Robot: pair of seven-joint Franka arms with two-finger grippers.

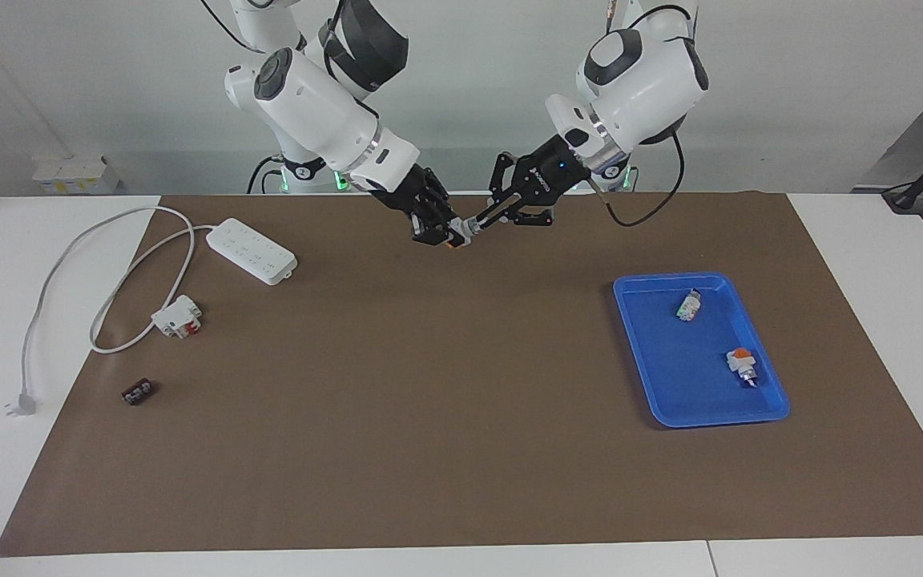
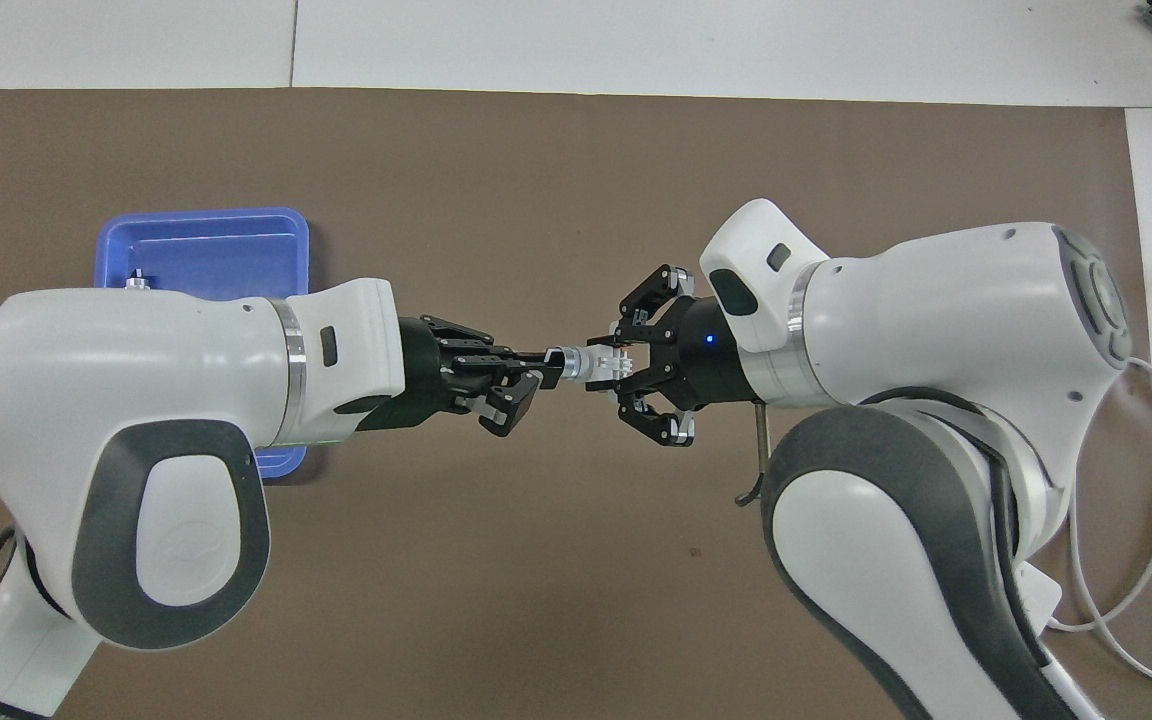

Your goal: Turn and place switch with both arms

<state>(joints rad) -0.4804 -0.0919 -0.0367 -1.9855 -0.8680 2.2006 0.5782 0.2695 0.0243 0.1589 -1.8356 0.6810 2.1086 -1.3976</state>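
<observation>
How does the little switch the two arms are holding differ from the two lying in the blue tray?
The held switch is up in the air over the brown mat, between the left gripper and the right gripper; the tray switches lie loose in the blue tray. It lies level, while they lie at angles, apart from each other. All three are small and mostly white.

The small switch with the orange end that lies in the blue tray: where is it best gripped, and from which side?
Probably grip the orange-ended switch across its white block body, coming straight down. It lies on its side, its tip end looks slimmer, and the tray wall stands close beside it.
</observation>
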